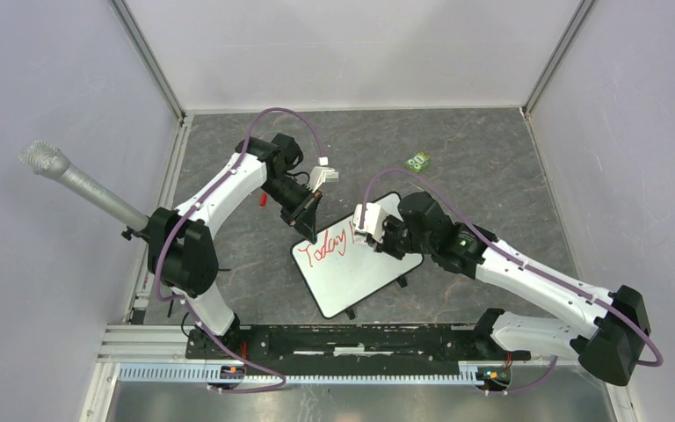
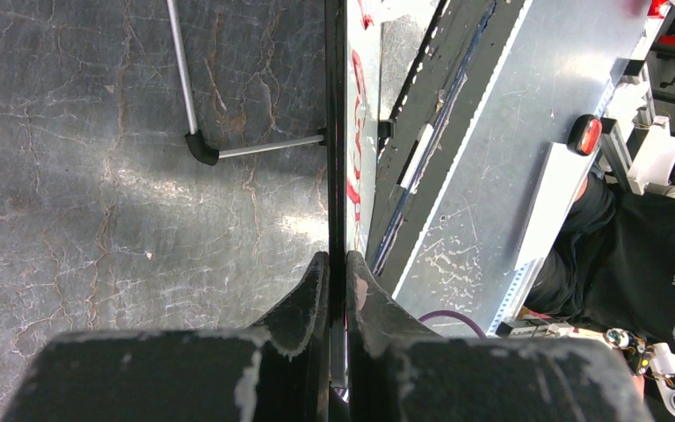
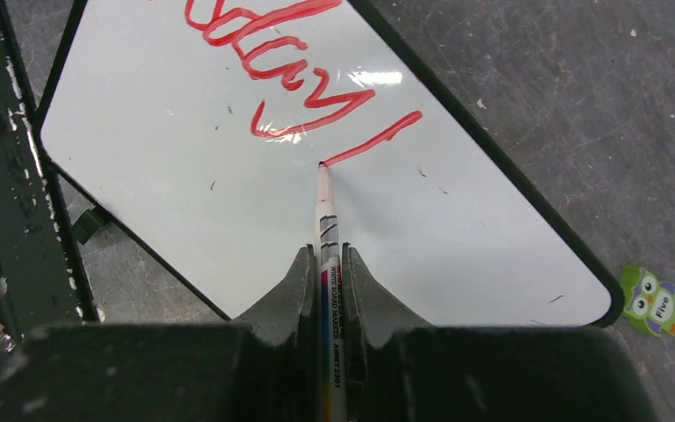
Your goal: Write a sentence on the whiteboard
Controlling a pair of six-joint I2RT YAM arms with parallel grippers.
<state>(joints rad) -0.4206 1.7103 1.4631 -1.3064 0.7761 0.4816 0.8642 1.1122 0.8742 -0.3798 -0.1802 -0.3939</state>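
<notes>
A: Where's the board?
B: On the grey marbled tabletop [image 1: 492, 176]. The flat white rectangular whiteboard [image 1: 360, 268] [image 3: 185, 193], with a thin dark rim and small black feet, lies mid-table between the arms, skewed diagonally.
A: Grippers?
B: The left gripper [image 1: 309, 220] [image 2: 337, 264] is clamped on the board's far rim, which the wrist view shows edge-on between the fingers. The right gripper [image 1: 383, 239] [image 3: 325, 259] is closed on a slim white-and-red marker pen [image 3: 325, 211], barrel sticking out between the fingers.
A: Progress?
B: The red handwritten sentence [image 1: 330, 246] [image 3: 272, 53] reads "Today" plus one slanted stroke just beside it. The tip [image 3: 322, 165] touches the near end of that stroke. My read: early, second word just begun.
A: Tips for this stroke?
B: Light, even pressure. The board stands on feet, so the left clamp should stay firm or it skids. Hold the pen angle and lift cleanly between letters. Follow the slant of "Today" and watch the board's right edge, because room is running short.
A: Obstacles?
B: A small green owl block [image 1: 418, 161] [image 3: 653, 301] sits off the board's far corner, apart from it. No issue.
</notes>
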